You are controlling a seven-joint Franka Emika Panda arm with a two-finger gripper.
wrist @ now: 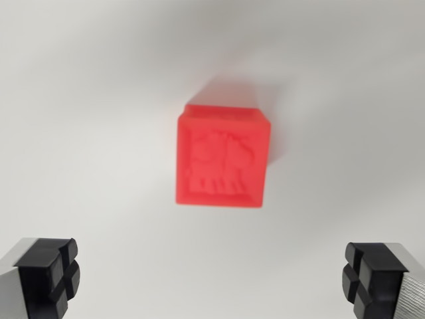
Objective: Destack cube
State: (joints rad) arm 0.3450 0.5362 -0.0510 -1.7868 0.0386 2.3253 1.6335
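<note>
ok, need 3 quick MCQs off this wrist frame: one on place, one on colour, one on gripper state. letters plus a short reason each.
1. Where does the red plastic cube with an embossed top sit in the wrist view?
A. near the centre
B. bottom left corner
C. between the fingertips

2. What colour is the surface under it?
A. black
B. white
C. green

3. How does the gripper stand?
A. shut on the cube
B. shut, empty
C. open, empty

Answers:
1 A: it lies mid-frame, above the fingers.
2 B: plain white surrounds the cube.
3 C: the black pads sit at opposite lower corners, nothing between.
</note>
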